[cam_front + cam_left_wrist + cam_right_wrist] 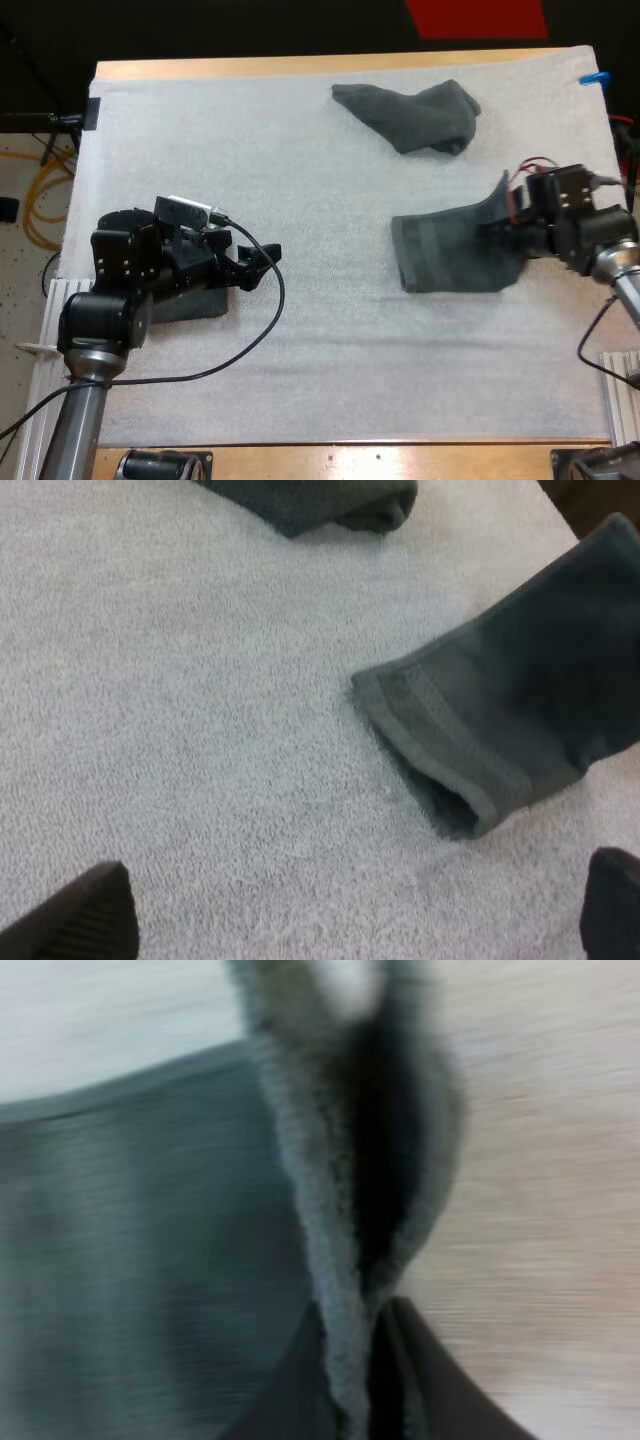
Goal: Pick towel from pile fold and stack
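Held towel: a dark grey-green towel (450, 262) is laid doubled over on the right half of the white mat (330, 360). Its hemmed, folded end is turned toward the left arm, and its right-hand edge is raised off the mat.
Right gripper: the right gripper (493, 232) is clamped on that raised edge. In the right wrist view the cloth is seen pinched between the two fingers (290, 1400).
Left gripper: the left gripper (262, 262) is held high over the mat's left half, well apart from the held towel. Its fingertips (80, 920) are spread, with nothing between them.
Pile: one crumpled towel (412, 118) is left at the far side of the mat, apart from the held towel.
Stack: a flat dark cloth (195, 305), partly hidden under the left arm, is judged to be the folded stack.
Handling: the towel is judged light, soft and limp, and not fragile. Sagging and sliding of the layers are to be expected when it is lifted.
Grasp point: the hem near a corner is advised, with both layers pinched together.
Containers: none are used; all three cloths are borne directly by the mat.
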`<state>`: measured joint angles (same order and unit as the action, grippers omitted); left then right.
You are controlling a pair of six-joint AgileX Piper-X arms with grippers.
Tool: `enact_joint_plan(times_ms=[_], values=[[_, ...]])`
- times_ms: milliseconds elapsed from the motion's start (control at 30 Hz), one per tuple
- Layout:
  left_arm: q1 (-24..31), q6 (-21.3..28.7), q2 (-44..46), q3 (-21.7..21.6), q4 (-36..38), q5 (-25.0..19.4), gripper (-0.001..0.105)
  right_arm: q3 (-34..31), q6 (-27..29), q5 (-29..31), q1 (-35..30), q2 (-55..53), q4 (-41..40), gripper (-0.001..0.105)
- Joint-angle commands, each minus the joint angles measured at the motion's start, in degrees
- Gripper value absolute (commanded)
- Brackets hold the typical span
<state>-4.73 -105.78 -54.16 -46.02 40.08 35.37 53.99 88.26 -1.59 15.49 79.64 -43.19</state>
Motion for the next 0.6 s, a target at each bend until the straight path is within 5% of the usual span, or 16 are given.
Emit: enact_joint_plan(times_ms=[0, 267, 367, 467, 567], values=[[-0.25, 0.26, 0.23, -0.29, -0.07, 0.46, 0.086, 0.10, -2.25, -3.73, 1.26, 0.72, 1.28, 0.001], [-0.25, 0.26, 0.23, -0.29, -0.07, 0.46, 0.086, 0.10, -10.32, -7.67, 8.73, 8.99, 9.42, 0.001], [-0.25, 0.26, 0.23, -0.29, -0.07, 0.46, 0.086, 0.10, -12.30, -7.79, 8.91, 10.65, 10.33, 0.010], [-0.25, 0.26, 0.23, -0.29, -0.07, 0.46, 0.086, 0.10, -12.50, -8.42, 8.69, 10.82, 10.89, 0.033], [-1.27, 0.26, 0.16, -0.29, -0.07, 0.46, 0.086, 0.10, -12.50, -16.06, 8.70, 10.82, 14.12, 0.070]])
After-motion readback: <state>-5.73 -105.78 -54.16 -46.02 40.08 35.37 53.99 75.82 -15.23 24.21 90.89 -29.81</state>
